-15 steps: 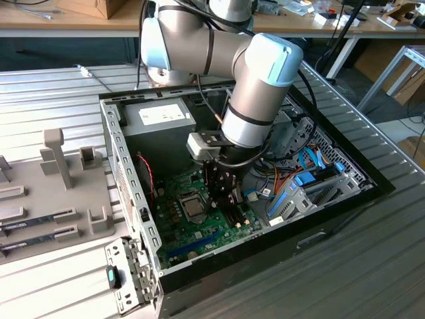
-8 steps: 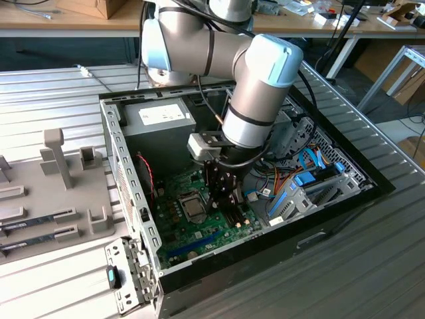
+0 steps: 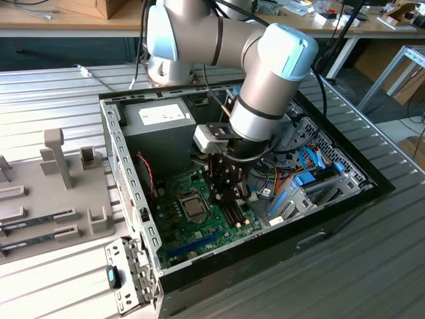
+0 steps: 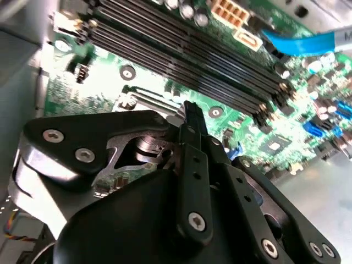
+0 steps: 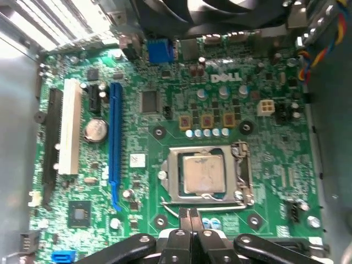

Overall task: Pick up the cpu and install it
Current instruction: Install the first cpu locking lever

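The cpu [image 5: 203, 173] lies flat in the motherboard's socket, its silvery top framed by the metal retention bracket [image 5: 245, 176]. In the exterior view the cpu [image 3: 194, 208] sits in the middle of the green motherboard [image 3: 199, 232], inside the open computer case. My gripper [image 5: 190, 215] hangs just above the board beside the socket's edge, fingers shut together with nothing seen between them. The exterior view places the gripper [image 3: 229, 198] on the socket's right side, over the memory slots. The closed fingertips [image 4: 190, 116] point at the board near the dark memory slots [image 4: 181, 60].
A grey power-supply box [image 3: 159, 129] fills the case's far corner. Blue and orange cables [image 3: 302, 179] and drive bays crowd the exterior view's right side of the case. Outside, on the left, a grey fixture tray [image 3: 53, 186] holds memory sticks [image 3: 30, 222]. The case walls [image 3: 123, 173] enclose the board.
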Controlling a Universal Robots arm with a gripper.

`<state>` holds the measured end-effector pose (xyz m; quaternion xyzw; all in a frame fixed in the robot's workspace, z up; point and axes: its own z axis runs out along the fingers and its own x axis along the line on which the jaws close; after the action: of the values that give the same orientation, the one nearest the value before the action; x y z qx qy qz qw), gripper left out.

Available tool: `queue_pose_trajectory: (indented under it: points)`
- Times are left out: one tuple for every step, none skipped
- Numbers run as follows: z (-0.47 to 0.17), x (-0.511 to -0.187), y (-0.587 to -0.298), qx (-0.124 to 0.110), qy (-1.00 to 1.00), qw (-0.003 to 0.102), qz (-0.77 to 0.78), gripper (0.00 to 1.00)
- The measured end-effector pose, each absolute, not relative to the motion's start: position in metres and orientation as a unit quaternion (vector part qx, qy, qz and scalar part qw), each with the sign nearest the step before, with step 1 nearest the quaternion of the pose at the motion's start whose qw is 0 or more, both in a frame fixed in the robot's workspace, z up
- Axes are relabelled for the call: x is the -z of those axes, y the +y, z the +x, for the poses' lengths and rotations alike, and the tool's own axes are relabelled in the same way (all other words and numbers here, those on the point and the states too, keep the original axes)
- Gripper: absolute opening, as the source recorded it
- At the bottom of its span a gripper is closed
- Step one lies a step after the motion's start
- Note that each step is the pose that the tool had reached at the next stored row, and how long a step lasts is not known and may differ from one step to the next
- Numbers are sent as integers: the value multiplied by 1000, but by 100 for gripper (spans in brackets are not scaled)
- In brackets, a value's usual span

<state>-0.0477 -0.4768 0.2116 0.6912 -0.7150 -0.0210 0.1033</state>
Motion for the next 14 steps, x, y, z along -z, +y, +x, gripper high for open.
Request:
queue_pose_trajectory:
  points:
    - [-45,-214,-477,31,-715,94,693,11]
    - [-44,-216,-477,34,-714,91,693,11]
    - [-44,-217,-477,36,-714,89,693,11]
    - [-43,-222,-477,38,-714,86,694,11]
    - [-43,-225,-477,40,-714,85,694,11]
    - [-43,-228,-477,41,-714,84,694,11]
    - [-42,-230,-477,42,-714,83,694,11]
    - [-42,-233,-477,44,-714,82,694,11]
    - [-40,-234,-477,45,-713,82,694,11]
    - [-39,-234,-477,46,-713,82,694,11]
    - [-39,-234,-477,46,-713,82,694,11]
    - [-39,-234,-477,46,-713,82,694,11]
    - [-39,-234,-477,46,-713,82,694,11]
    - [-39,-234,-477,46,-713,82,694,11]
